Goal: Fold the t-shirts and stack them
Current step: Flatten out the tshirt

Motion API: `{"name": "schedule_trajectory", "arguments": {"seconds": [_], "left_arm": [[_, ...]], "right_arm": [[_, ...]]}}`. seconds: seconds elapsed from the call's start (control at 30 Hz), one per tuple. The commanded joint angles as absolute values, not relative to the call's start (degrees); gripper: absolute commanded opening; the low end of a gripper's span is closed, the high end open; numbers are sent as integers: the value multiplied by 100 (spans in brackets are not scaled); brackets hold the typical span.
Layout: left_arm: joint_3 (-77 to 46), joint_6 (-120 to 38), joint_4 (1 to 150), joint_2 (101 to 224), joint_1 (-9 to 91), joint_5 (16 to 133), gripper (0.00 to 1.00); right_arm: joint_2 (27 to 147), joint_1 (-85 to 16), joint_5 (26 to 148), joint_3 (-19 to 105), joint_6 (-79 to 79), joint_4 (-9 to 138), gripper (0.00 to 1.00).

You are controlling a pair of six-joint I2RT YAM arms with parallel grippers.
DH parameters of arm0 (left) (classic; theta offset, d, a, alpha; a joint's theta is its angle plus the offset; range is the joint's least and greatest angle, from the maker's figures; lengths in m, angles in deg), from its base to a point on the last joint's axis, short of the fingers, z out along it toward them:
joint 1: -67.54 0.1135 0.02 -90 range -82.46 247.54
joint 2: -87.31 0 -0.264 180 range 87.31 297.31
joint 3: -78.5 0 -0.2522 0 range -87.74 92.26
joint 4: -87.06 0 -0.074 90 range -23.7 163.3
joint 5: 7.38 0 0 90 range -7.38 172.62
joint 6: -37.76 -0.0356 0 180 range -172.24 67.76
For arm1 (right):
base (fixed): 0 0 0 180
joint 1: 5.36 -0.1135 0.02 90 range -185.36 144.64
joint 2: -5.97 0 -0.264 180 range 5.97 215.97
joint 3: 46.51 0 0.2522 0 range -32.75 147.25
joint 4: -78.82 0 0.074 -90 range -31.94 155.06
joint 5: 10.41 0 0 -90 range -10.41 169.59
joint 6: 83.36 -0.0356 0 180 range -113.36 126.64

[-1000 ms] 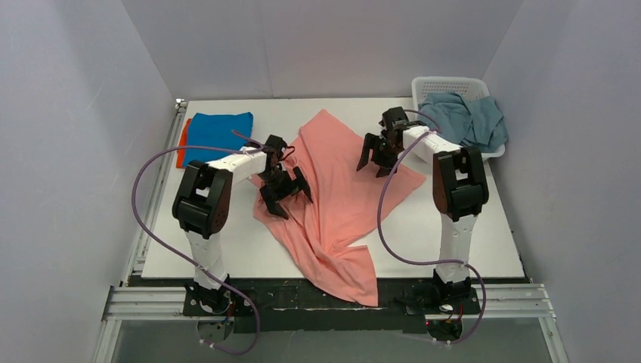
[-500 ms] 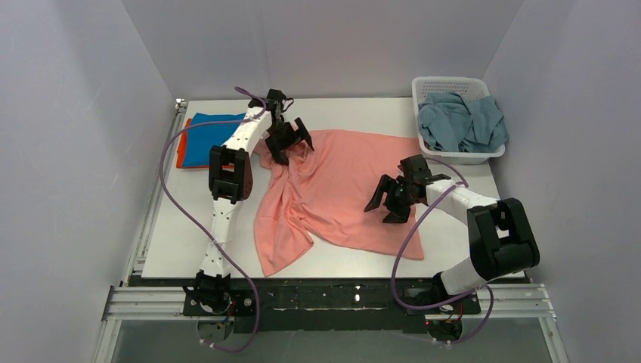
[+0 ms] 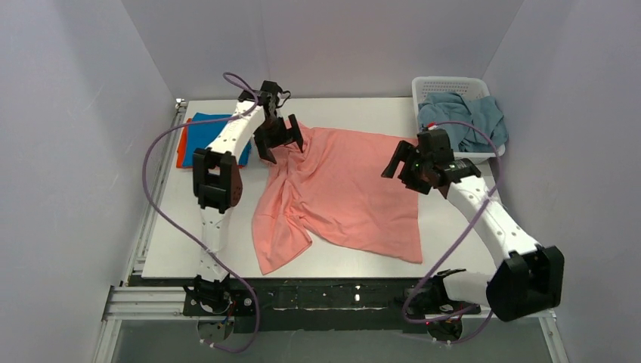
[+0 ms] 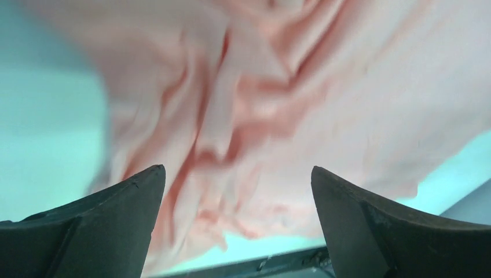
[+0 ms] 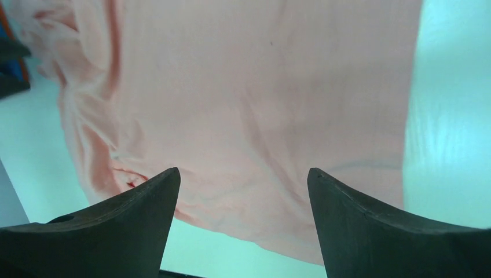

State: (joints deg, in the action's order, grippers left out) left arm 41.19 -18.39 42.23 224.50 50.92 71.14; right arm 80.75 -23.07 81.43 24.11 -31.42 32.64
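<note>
The salmon-pink t-shirt (image 3: pixel 340 193), still bunched along one side, lies spread for folding; left gripper (image 3: pixel 280 147) and right gripper (image 3: pixel 407 172) stand fully open, empty.

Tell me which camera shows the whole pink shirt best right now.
The top view: it takes in the whole pink shirt, spread on the table and bunched along one side. The left wrist view shows only blurred wrinkles; the right wrist view shows a smoother stretch and one edge.
</note>
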Motion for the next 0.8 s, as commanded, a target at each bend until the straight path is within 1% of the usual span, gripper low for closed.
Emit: {"name": "schedule_trajectory", "arguments": {"seconds": [0.0,0.13,0.23,0.27,0.33,0.4,0.43,0.47,0.5,0.53,0.57,0.6,0.7,0.77], "left_arm": [[2794,-2101,3350,20012,5075,7544,98],[553,-1956,3575,18028,4877,8092,98],[-1264,-1659,3811,16678,4643,8384,98],[-1748,-1463,3810,16144,4577,8365,98],[-2823,-1225,3843,15462,4421,8299,98],[-3837,-961,4021,14601,4209,7924,98],[-4557,-800,4461,14212,3895,7755,98],[-4902,-679,4872,14170,3757,7587,98],[-5195,-641,5196,14233,3692,7524,94],[-5468,-627,5553,14368,3643,7436,81],[-5575,-615,5734,14509,3599,7331,72],[-5655,-630,5799,14618,3535,7269,68],[-5900,-615,6048,15001,3403,7388,51],[-5925,-648,6055,15152,3259,7585,49]], "right_arm": [[7197,-2228,6988,2764,-3048,2473,91],[6526,-2102,6559,2397,-3320,2244,97],[5985,-2039,6626,1945,-3401,2294,98],[5748,-2018,6734,1762,-3381,2363,98],[5414,-2004,6840,1361,-3518,2414,98],[4958,-1986,7047,842,-3598,2548,98],[4740,-1979,7018,494,-3795,2608,98],[4663,-1977,7060,344,-3892,2651,98],[4631,-1972,7134,251,-3927,2709,98],[4649,-1968,7179,195,-3927,2711,98],[4688,-1968,7148,184,-3922,2655,98],[4727,-1971,7086,186,-3923,2611,98],[4829,-1968,7057,118,-3981,2667,98],[4858,-1968,7055,86,-4015,2703,98]]}}
